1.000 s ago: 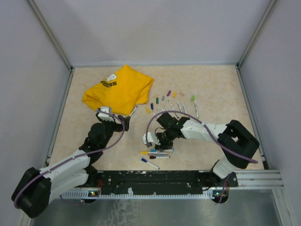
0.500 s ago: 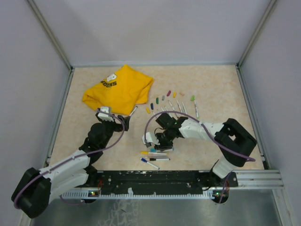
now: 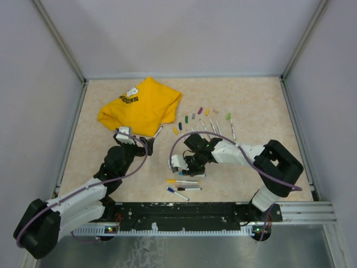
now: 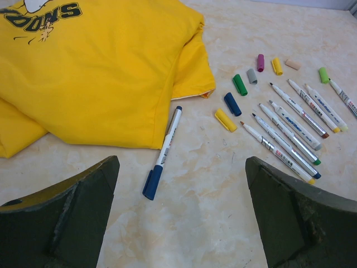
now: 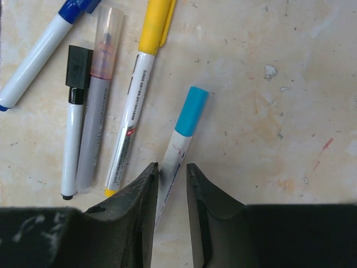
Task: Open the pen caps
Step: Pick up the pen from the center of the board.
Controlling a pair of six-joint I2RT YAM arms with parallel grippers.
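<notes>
In the right wrist view my right gripper (image 5: 172, 166) is open, its jaws narrowly straddling the white barrel of a pen (image 5: 175, 149) with a light blue cap (image 5: 191, 110). The left jaw touches the barrel; a small gap shows at the right jaw. From above, this gripper (image 3: 192, 169) is low over the table's middle. My left gripper (image 4: 181, 162) is wide open and holds nothing. A navy-capped pen (image 4: 164, 151) lies ahead of it. Several loose pen caps (image 4: 232, 104) and uncapped pens (image 4: 290, 134) lie to its right.
A yellow T-shirt (image 3: 139, 106) lies at the back left, touching the navy-capped pen. Beside the straddled pen lie a yellow-capped pen (image 5: 136, 111), a grey pen with a clear cap (image 5: 97, 111), a black-capped pen (image 5: 73, 123) and a blue-capped pen (image 5: 39, 50).
The right arm has shifted slightly left over the front group of pens. The left arm has not moved.
</notes>
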